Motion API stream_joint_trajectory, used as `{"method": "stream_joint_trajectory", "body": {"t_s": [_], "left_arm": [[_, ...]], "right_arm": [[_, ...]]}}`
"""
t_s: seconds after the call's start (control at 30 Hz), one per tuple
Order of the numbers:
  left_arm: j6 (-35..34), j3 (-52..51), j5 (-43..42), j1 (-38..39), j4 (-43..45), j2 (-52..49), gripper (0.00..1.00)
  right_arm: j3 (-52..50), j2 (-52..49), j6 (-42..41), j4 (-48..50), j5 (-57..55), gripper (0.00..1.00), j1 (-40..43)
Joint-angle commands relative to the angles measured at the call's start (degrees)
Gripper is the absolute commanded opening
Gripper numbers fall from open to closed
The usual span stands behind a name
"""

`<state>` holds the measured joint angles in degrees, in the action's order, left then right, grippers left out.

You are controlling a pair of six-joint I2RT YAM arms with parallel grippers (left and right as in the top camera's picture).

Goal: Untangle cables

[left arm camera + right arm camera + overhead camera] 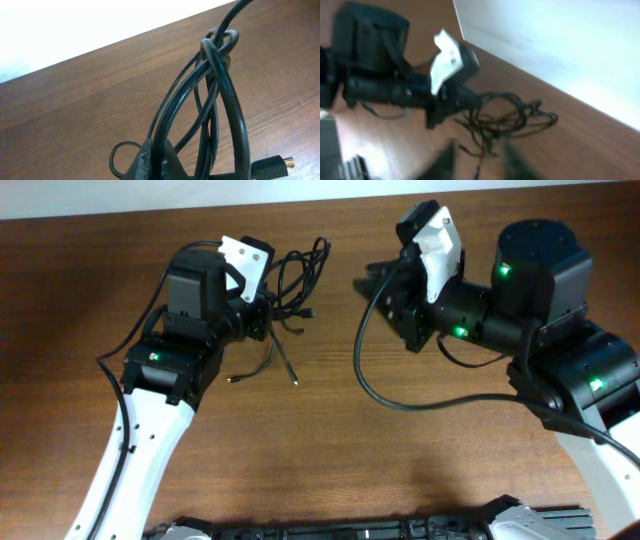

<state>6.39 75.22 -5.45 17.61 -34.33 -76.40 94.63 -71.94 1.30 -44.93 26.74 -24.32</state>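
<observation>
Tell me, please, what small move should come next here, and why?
Probably ease the right gripper toward the cables and close on an outer loop. The left gripper seems to pinch the bundle, while the right one hangs open and apart from it, so nothing can be pulled loose yet.

The table (330,440) is brown wood with a fine grain running along its length. In the wrist views its far edge meets a pale, bright surface. Thin black cables (297,272) sit in a tangled bunch of loops toward the far side, left of the middle. Two loose ends trail from the bunch toward the near side and hang above the wood, their tips apart. Seen from the left wrist, the loops cross over one another, and a plug (274,166) with a gold tip sits low at the right. The right wrist view is blurred and shows the bunch only as a dark scribble above the wood.
</observation>
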Motion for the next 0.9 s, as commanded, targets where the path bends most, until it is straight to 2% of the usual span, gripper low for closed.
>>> {"method": "stream_joint_trajectory", "body": {"t_s": [0.0, 0.03, 0.1, 0.2, 0.27, 0.33, 0.47, 0.5, 0.6, 0.87], "left_arm": [[-9.2, 0.3, 0.3, -0.1, 2.8, 0.5, 0.0], [-12.3, 0.3, -0.3, -0.1, 3.7, 0.5, 0.0], [-16.1, 0.3, -8.4, -0.1, 6.9, 0.5, 0.0], [-16.6, 0.3, -23.4, -0.1, 13.4, 0.5, 0.0], [-22.1, 0.3, -26.7, -0.1, 15.8, 0.5, 0.0], [-25.3, 0.3, -28.4, -0.1, 16.7, 0.5, 0.0], [-25.6, 0.3, -29.8, -0.1, 17.0, 0.5, 0.0], [-28.9, 0.3, -29.7, -0.1, 17.2, 0.5, 0.0], [-32.6, 0.3, -29.8, 0.0, 17.7, 0.5, 0.0], [-32.7, 0.3, -29.7, 3.9, 21.0, 0.5, 0.0]], "right_arm": [[0.7, -0.3, -0.3, -3.1, -1.9, 0.59, 0.1], [0.7, -0.6, -0.3, -4.0, -1.9, 0.64, 0.0], [0.6, -2.0, -0.3, -5.6, -1.7, 0.68, 0.0], [0.6, -4.9, 1.2, -5.7, 3.1, 0.69, 0.0], [0.6, -7.0, 3.0, -5.7, 5.0, 0.69, 0.0], [0.6, -8.5, 3.0, -5.6, 5.0, 0.69, 0.0], [0.6, -9.9, 3.0, -4.1, 8.7, 0.69, 0.0], [0.6, -9.9, 3.0, -4.1, 8.8, 0.7, 0.0], [0.6, -9.9, 3.0, -4.1, 9.2, 0.7, 0.0], [0.6, -9.9, 3.0, -2.6, 12.3, 0.68, 0.0]]}}
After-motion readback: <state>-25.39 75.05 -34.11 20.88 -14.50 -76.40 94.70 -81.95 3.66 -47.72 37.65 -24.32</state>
